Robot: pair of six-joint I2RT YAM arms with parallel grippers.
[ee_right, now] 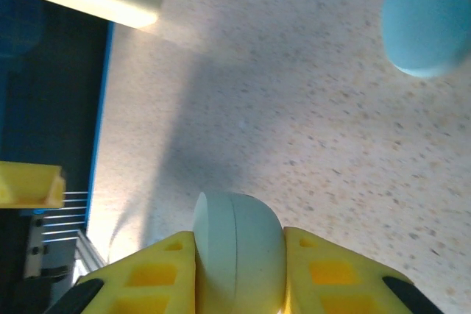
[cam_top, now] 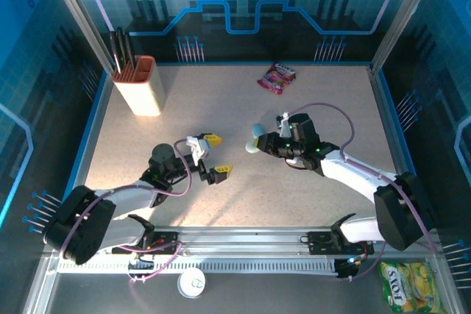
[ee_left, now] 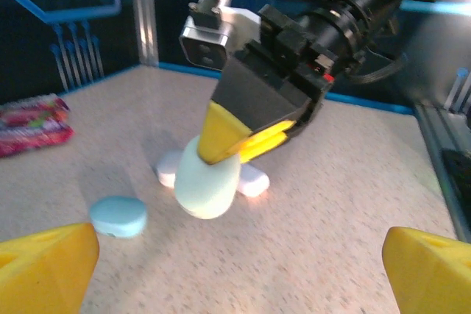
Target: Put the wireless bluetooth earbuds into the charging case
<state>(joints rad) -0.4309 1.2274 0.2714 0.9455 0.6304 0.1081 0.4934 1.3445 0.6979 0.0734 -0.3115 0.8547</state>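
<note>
Now left fingers [cam_top: 213, 138] wide apart, right fingers [ee_right: 158, 277] around pale case [ee_right: 239, 248].

Speckled beige tabletop [cam_top: 221, 101] here: knife block [cam_top: 140, 87] standing far left, red snack packet [cam_top: 277, 77] lying at the far edge. Mid-table a light-blue rounded case [ee_left: 118, 216] lies flat, with white rounded pieces [ee_left: 254, 179] near it.

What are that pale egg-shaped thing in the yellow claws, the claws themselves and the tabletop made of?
The pale case looks like smooth moulded plastic with a satin sheen; a thin seam runs around it. The yellow fingers seem to be matte plastic, possibly printed, with recessed pockets. The tabletop appears to be a hard speckled laminate or stone-look surface; which one cannot be told.
</note>
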